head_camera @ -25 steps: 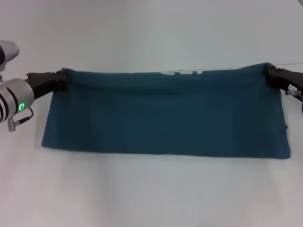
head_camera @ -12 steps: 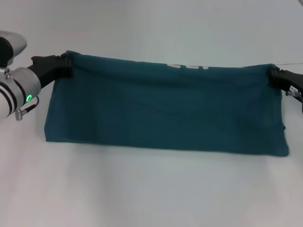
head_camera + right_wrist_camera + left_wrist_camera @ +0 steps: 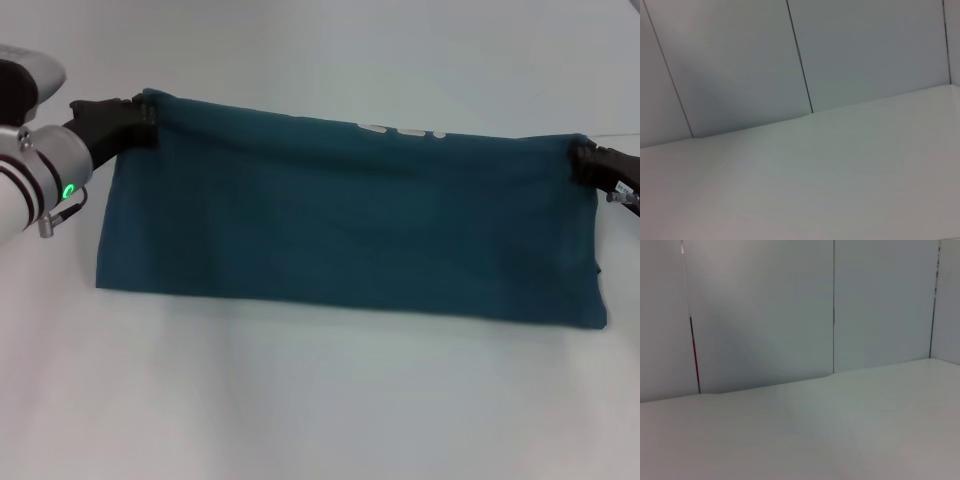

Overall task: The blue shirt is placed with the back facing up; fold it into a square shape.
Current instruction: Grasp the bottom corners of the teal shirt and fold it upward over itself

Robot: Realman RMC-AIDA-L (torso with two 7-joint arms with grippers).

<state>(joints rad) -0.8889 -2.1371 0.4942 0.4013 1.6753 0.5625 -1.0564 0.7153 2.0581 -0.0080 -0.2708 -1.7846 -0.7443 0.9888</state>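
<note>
Blue shirt: we see it as a long, wide band across the middle of the white tabletop, its near edge lying flat and its far edge drawn taut between our two arms. A little pale marking shows at the far edge.

Left pincer: clamped on the shirt's far left corner, which sits higher and farther back than the other.

Right pincer: clamped on the far right corner, at the picture's right edge.

Wrist views: we see only bare tabletop and wall panels, no cloth and no fingers.

Step in hand: we judge this a lengthwise fold, with the far edge lifted while the rest lies down. The shirt is a strip, not a square, so we reckon more folds remain.

Next move: we would carry both corners together at an even height, keep the edge taut, lay it square on the matching edge, then let go.
</note>
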